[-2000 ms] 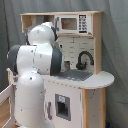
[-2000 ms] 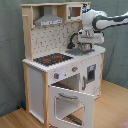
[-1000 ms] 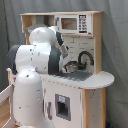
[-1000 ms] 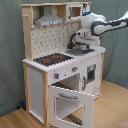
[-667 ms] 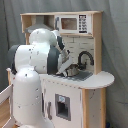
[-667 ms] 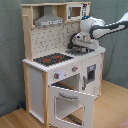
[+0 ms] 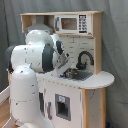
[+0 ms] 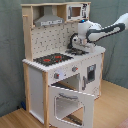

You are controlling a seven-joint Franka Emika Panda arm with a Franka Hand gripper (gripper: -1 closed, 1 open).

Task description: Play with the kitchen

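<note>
The kitchen (image 7: 92, 82) (image 8: 37, 75) is a toy of pale wood and white panels. It has a grey hood (image 8: 48, 20), a microwave (image 7: 73, 23), a red-ringed stovetop (image 8: 52, 59) and a black faucet (image 7: 84, 58) over the sink (image 7: 78, 75). The oven door (image 8: 70, 104) hangs open and tilted forward. My gripper (image 7: 66, 70) (image 8: 75, 46) is low over the sink, just beside the faucet. In the second exterior view the hand hides part of the sink.
My bulky white arm (image 7: 30, 75) stands close against the kitchen on the first exterior view's left. In the second exterior view the forearm (image 8: 107, 30) reaches in from the right over the rounded counter end (image 7: 102, 79). Dark curtain behind, wooden floor (image 8: 112, 107) below.
The gripper has come down and toward the stovetop side, from in front of the backsplash to just over the sink. The oven door has stayed open.
</note>
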